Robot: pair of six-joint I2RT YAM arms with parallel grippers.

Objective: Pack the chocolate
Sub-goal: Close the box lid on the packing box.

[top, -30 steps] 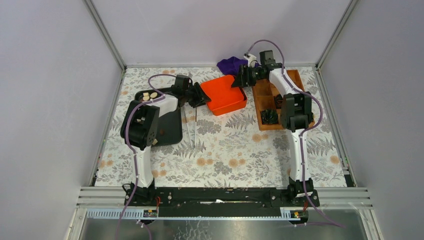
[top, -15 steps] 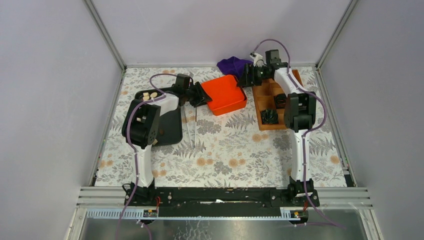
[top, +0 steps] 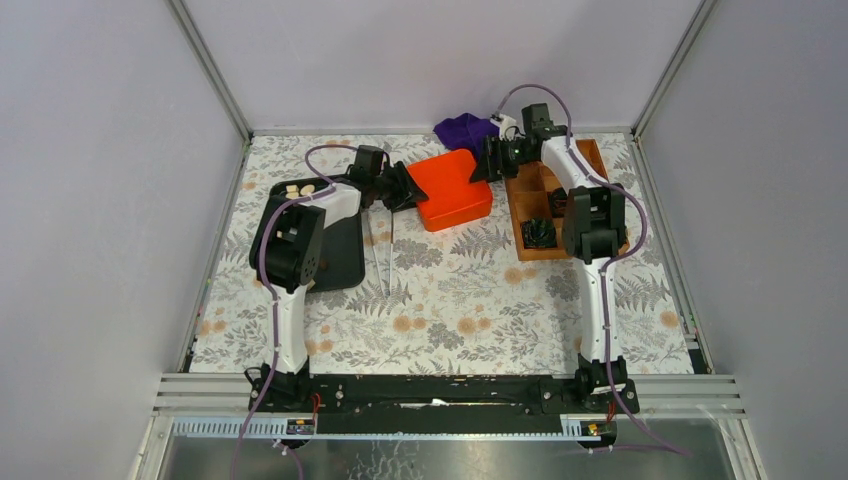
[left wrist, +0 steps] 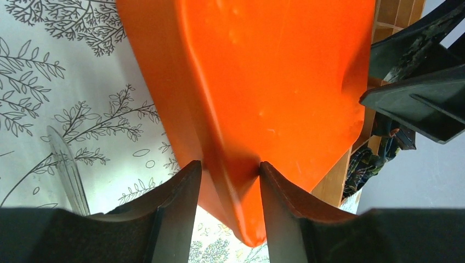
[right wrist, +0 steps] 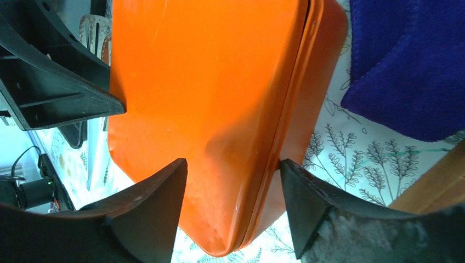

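Observation:
Cream-white chocolate (top: 298,190) pieces lie at the far end of a black tray (top: 340,255) on the left. An orange box (top: 452,188) with its lid down sits mid-table between both arms. My left gripper (top: 408,190) is partly open around the box's left corner (left wrist: 230,167), fingers on both sides of the orange box (left wrist: 263,82). My right gripper (top: 485,163) spans the opposite corner (right wrist: 233,164), one finger on the lid of the orange box (right wrist: 203,82), the other against its side by the seam. What is inside the box is hidden.
A wooden compartment box (top: 530,190) at the right holds dark crinkled wrappers (top: 541,233). A purple cloth (top: 465,130) lies behind the orange box. Metal tweezers (top: 382,255) rest on the floral mat beside the black tray.
The right gripper drew back slightly, then returned to the box's right corner and narrowed onto it. The orange box shifted a little and now shows its closed side. The left gripper stayed around its corner.

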